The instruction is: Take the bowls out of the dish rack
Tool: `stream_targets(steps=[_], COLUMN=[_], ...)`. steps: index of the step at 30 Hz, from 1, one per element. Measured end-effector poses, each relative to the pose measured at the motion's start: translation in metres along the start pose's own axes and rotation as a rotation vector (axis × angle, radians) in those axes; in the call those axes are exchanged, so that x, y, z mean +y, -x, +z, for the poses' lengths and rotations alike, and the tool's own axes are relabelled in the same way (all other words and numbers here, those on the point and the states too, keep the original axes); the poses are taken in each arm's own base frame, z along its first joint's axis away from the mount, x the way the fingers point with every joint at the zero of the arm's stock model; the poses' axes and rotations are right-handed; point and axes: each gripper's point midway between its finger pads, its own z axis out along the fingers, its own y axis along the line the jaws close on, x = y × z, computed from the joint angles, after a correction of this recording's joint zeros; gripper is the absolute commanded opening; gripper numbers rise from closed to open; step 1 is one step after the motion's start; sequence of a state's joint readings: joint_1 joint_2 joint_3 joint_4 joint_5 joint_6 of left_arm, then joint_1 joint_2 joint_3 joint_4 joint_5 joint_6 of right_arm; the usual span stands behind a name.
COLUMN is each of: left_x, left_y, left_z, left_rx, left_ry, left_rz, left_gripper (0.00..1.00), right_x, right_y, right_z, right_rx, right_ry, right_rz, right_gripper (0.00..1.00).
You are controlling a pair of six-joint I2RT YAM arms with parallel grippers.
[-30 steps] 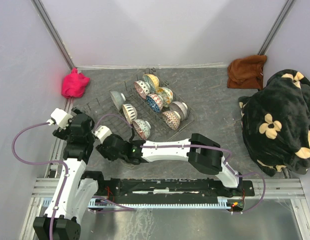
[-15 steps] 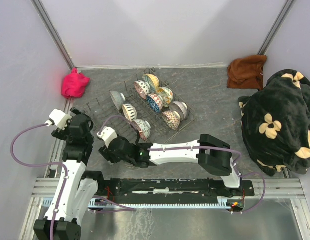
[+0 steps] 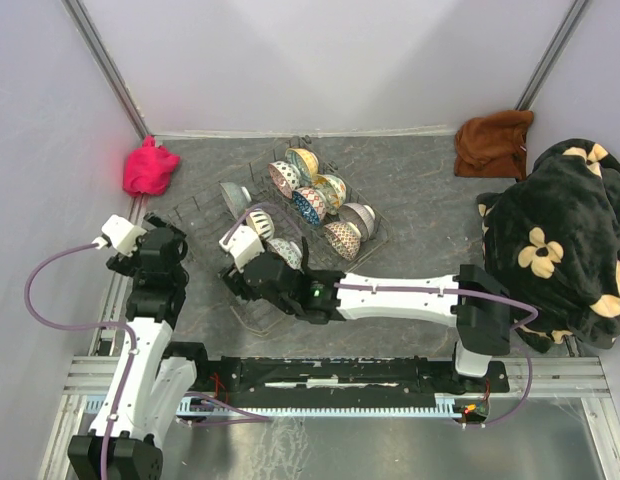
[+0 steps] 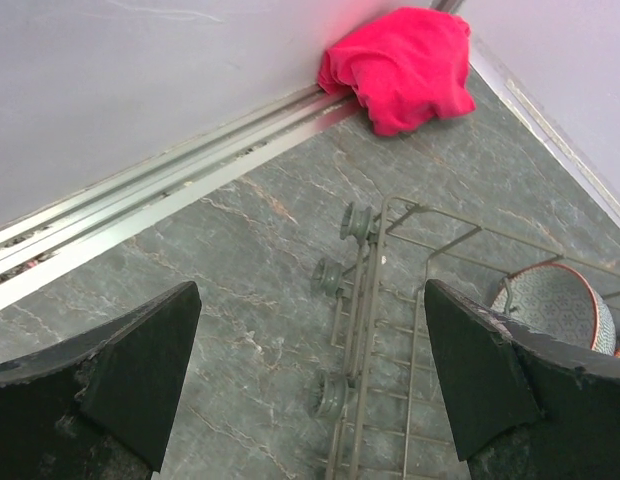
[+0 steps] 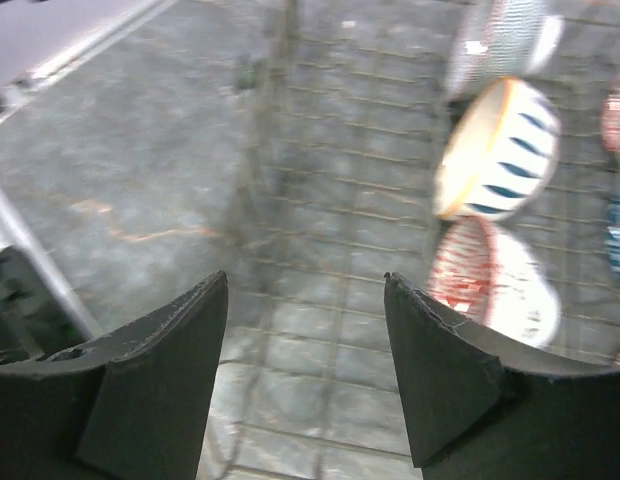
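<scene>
Nine bowls (image 3: 310, 205) fill dish rack (image 3: 202, 212); right end effector (image 5: 305, 290) (agape) hovers above.

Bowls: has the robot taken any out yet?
Nothing looks done: about nine bowls sit in the rack, none visible on the table. The right claw hovers open and empty over the rack near a striped bowl; the left claw is open, empty. Every bowl is left.
</scene>
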State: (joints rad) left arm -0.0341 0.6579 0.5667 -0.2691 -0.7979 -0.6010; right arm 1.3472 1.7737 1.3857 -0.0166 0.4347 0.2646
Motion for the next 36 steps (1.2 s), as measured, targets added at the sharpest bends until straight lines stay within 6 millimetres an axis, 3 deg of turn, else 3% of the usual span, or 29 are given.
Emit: stream_targets(steps=[9,11,12,17,21,36], left_x=[-0.034,-0.040,-0.046,-0.050,-0.051,-0.053], left_y=[-0.036,-0.042,-0.047,-0.049,-0.049,-0.047], left_z=[0.005,0.005,0.004,0.001,0.001,0.002], left_rx=[0.147,0.173,0.199,0.211,0.215,0.203], left_ry=[-0.144,-0.169,-0.202,-0.225,-0.231,-0.240], left_rz=[0.037,0.042,0.043,0.041,0.040,0.030], left_gripper=[0.99,0.99,0.99,0.99,0.99,0.99], right_x=[-0.102,-0.117,-0.126,-0.129,-0.129,-0.141], right_y=[0.004,-0.007,-0.030,-0.061,-0.071,-0.071], right_z=[0.003,0.009,0.018,0.027,0.036,0.031], right_rx=[0.112,0.163,0.237,0.339,0.379,0.395], right_ry=[-0.375,-0.442,-0.482,-0.495,-0.508,-0.626], right_rz=[-0.155,-0.207,-0.275,-0.358,-0.397,-0.480], right_gripper=[0.71,0.71,0.71,0.69,0.65,0.39])
